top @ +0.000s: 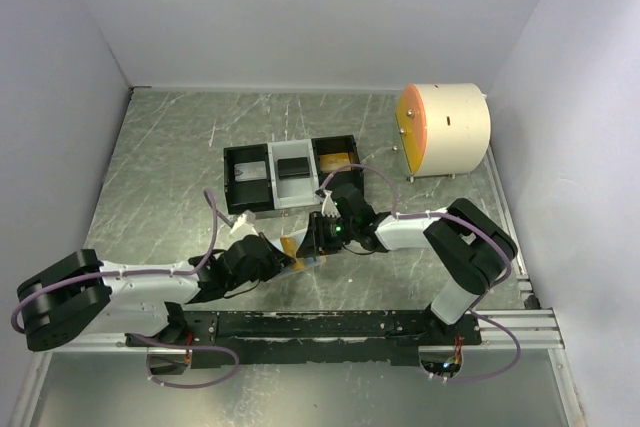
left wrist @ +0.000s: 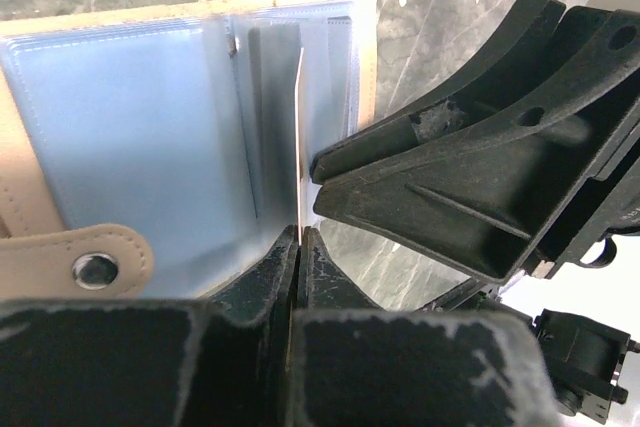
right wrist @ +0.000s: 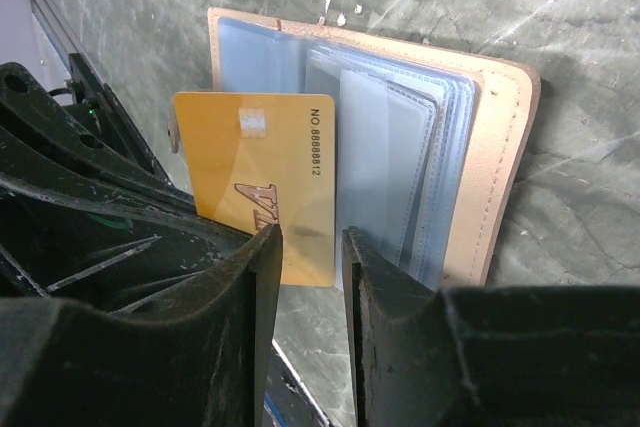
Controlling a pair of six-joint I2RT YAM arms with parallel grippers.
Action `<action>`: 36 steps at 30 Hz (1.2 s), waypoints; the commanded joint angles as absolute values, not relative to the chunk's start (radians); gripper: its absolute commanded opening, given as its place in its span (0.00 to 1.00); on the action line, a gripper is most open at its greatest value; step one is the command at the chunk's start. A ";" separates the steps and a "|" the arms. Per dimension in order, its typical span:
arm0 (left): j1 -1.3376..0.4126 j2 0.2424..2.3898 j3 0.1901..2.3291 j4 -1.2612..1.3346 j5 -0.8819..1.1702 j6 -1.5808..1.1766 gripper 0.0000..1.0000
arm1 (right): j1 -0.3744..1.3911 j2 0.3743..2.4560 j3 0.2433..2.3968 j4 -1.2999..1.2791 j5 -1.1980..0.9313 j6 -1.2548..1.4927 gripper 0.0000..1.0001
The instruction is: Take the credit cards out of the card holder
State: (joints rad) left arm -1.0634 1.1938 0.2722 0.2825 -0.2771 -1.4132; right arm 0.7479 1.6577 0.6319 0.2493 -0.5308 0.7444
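The card holder (right wrist: 500, 147) lies open on the table, tan outside, with pale blue slotted leaves (left wrist: 130, 127). A gold credit card (right wrist: 250, 177) sticks partly out of a slot toward the left. My left gripper (left wrist: 300, 237) is shut on that card's outer edge, and the left wrist view shows the card edge-on as a thin pale line (left wrist: 299, 127). My right gripper (right wrist: 308, 242) is partly shut, its tips over the holder's near edge next to the card, with nothing between them. In the top view both grippers meet over the holder (top: 300, 249).
A three-compartment black-and-white tray (top: 272, 152) stands just behind the holder, with a black card (top: 293, 169) in its middle bin. A white drum with an orange face (top: 445, 130) stands at the back right. White walls close in the table.
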 commanded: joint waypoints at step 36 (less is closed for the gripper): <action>-1.069 0.759 0.381 0.112 -0.190 -0.971 0.07 | 0.720 0.898 0.386 0.266 -0.221 0.638 0.63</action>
State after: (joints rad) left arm -1.0641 0.7677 0.3656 -0.0174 -0.2672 -1.0672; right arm 0.7353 0.9199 0.3672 0.2649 -0.2306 0.6567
